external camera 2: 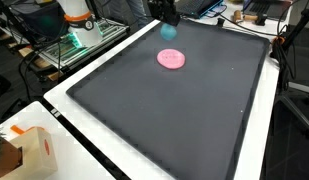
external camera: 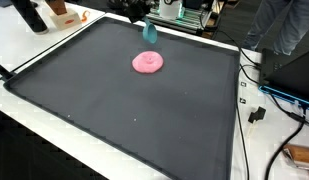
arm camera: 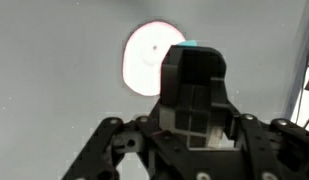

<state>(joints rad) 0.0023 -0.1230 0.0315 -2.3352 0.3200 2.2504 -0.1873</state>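
Closest to the wrist camera, the Robotiq gripper (arm camera: 194, 62) fills the lower middle of the view. Its 2 dark fingers (arm camera: 179, 90) are partly open. They seem to be clamped on a small teal object (arm camera: 191, 44), but only a sliver of teal shows past the fingertips, so the hold is likely rather than certain. Just beyond that sliver and a little to its side lies 1 round pink disc (arm camera: 149, 60), washed out to near white in this view and partly hidden by the fingers. In both exterior views the teal object hangs directly under the gripper, near the disc but apart from it, over the far part of a large black mat (external camera: 124, 115). Its base does not touch the mat. The disc lies flat on the mat, and the rest of the dark surface runs toward the cameras. The mat rests on a white table (external camera 2: 94, 150), whose edge frames it as a pale border. On a separate white table beside it in an exterior view stands a white and orange box (external camera 2: 24, 152). Off the mat's side in an exterior view, black cables (external camera: 256, 100) trail across the table.
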